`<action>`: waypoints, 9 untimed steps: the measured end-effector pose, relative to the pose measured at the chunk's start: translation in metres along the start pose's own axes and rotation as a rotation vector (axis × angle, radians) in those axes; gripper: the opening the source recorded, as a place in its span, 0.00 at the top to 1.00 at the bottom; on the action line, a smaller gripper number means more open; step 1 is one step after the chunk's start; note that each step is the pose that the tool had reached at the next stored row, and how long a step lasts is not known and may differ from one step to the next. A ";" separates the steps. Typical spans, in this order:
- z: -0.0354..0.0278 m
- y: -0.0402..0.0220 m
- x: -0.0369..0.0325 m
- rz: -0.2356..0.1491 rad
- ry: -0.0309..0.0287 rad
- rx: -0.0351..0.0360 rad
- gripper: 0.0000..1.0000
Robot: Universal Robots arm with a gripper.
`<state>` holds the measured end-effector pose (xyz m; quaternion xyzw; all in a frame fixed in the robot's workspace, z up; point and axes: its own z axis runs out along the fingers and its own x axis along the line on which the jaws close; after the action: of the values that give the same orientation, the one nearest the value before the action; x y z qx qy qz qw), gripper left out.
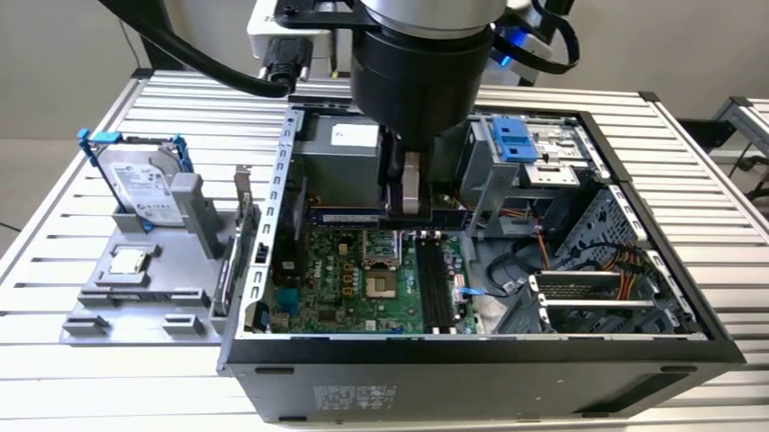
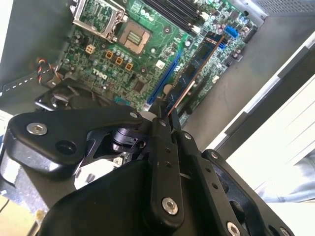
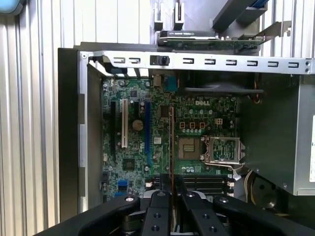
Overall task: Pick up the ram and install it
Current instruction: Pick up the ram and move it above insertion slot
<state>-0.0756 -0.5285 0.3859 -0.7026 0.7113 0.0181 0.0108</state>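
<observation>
**Item:** ram [image 1: 351,217], a slim dark green stick with black chips.

**Landmark:** memory slots [image 1: 435,281], long black sockets on the motherboard [image 1: 330,292] inside the open computer case [image 1: 481,346].

**Location of item:** raised over the board near one end of the memory slots. It appears clear of them and is not seated. It stands on its long edge and runs crosswise to the slots. It reads as a thin edge-on line in the first wrist view [image 3: 171,142] and as a slanting strip in the second wrist view [image 2: 197,69].

**Holder:** gripper [image 1: 402,193]. The jaws are drawn in narrow and pinch the stick by its flat faces.

**Other stock:**
- CPU socket [image 1: 378,286], just beside the memory slots, bare.
- Hard drive [image 1: 139,184] in a blue frame and a square processor chip [image 1: 130,261], both on a grey fixture [image 1: 132,301] outside the case, well apart from the slots.

**Step in hand (judged):** the pick-up is done and the install is under way, at the carry-and-align stage.

**Requirement of next move (judged):** turn the stick parallel to a slot, centre its lower edge over that slot, then press straight down. Whether the slot latches are open cannot be told.
</observation>
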 end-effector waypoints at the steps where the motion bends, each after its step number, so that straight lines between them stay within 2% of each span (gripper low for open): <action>1: 0.0000 -0.0011 0.0000 0.000 0.0000 0.0000 1.00; 9: -0.0001 -0.0096 -0.0001 0.000 0.0000 0.0000 1.00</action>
<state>-0.0660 -0.5285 0.3859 -0.7026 0.7113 0.0181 0.0108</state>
